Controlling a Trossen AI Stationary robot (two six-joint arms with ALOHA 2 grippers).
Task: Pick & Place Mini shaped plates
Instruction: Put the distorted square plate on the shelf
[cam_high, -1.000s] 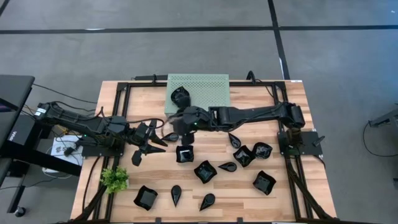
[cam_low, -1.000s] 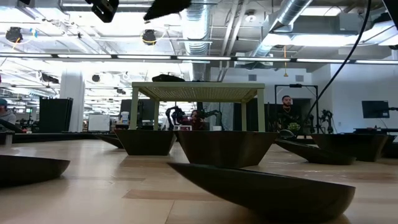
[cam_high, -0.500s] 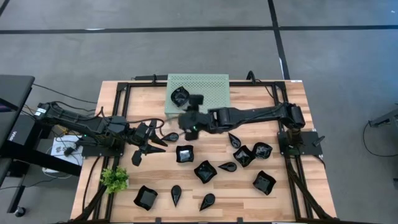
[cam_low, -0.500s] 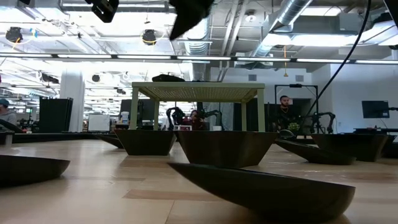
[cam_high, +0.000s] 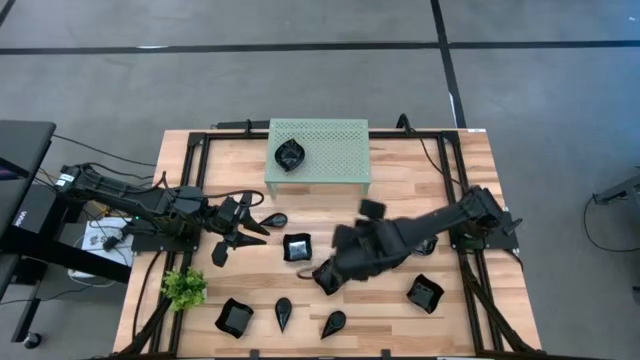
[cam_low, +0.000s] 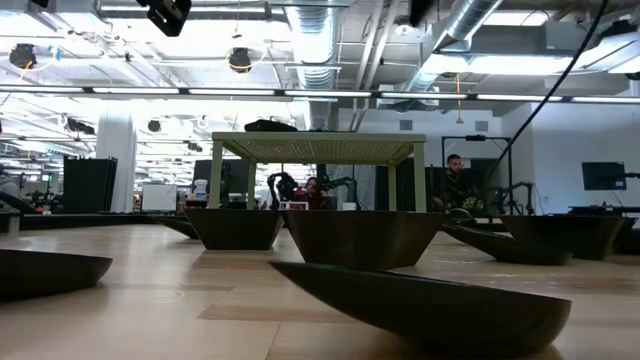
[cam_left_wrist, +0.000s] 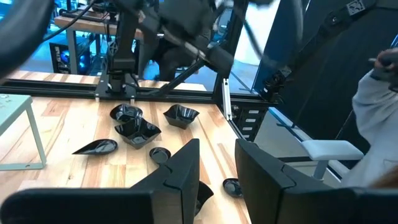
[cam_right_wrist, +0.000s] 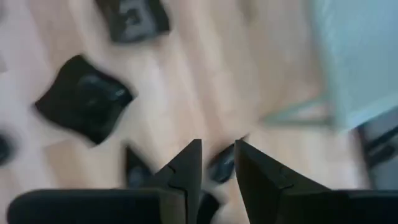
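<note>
Several glossy black mini shaped plates lie on the wooden table: a wavy square (cam_high: 297, 247), a teardrop (cam_high: 272, 219), and others along the near edge (cam_high: 233, 317), (cam_high: 333, 323), (cam_high: 425, 292). One plate (cam_high: 290, 155) sits on top of the mint-green rack (cam_high: 335, 150). My right gripper (cam_high: 325, 278) hangs open and empty over the plates in the middle of the table, and its arm hides some of them. The right wrist view (cam_right_wrist: 217, 163) looks down on blurred plates (cam_right_wrist: 84, 106). My left gripper (cam_high: 238, 228) waits open at the table's left (cam_left_wrist: 217, 155).
A small green plant (cam_high: 184, 288) stands at the near left corner. The rack stands on legs at the far middle (cam_low: 320, 147). Black frame rails (cam_high: 196, 170) run along the table's sides. People show in the room beyond (cam_low: 455, 180).
My right arm first reached toward the rack at the far middle. It then swung quickly back toward the near right and now hangs over the plates in the middle of the table. The plate on the rack stayed where it was.
</note>
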